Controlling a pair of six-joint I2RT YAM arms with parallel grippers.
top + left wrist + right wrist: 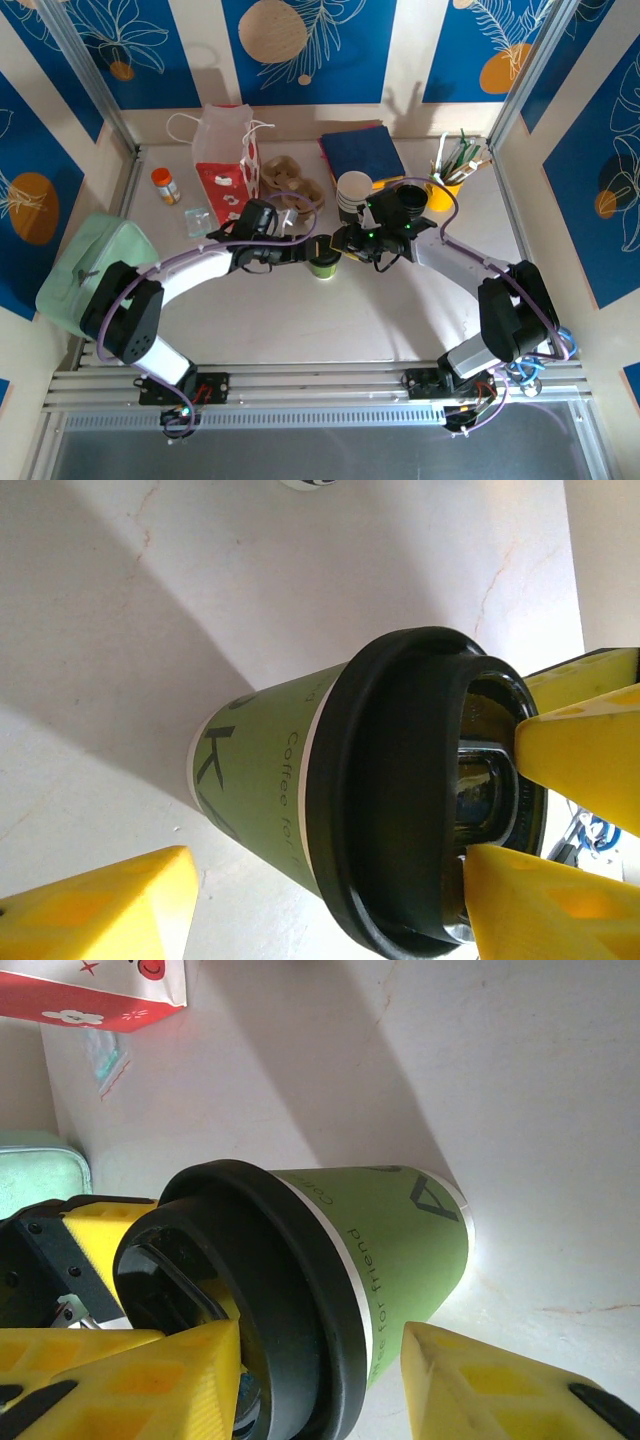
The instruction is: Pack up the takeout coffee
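Observation:
The takeout coffee, a green paper cup [322, 265] with a black lid [400, 780] on it, stands upright mid-table between both arms. My left gripper [308, 254] reaches it from the left. In the left wrist view its yellow fingers [100, 910] sit wide on either side of the cup [270, 780], the left one well clear, so the gripper [328, 855] is open. My right gripper [340, 248] comes from the right. In the right wrist view one finger [150, 1380] overlaps the lid [290, 1290] and bare table shows between the cup [400, 1250] and the other, so the gripper [320, 1328] is open.
Behind the cup are a brown cup carrier [290, 185], a red and white paper bag [225, 160], stacked cups [353, 190], black lids [412, 198], a yellow cup of utensils [450, 180] and a blue pad [362, 150]. A pale green container [85, 265] sits far left.

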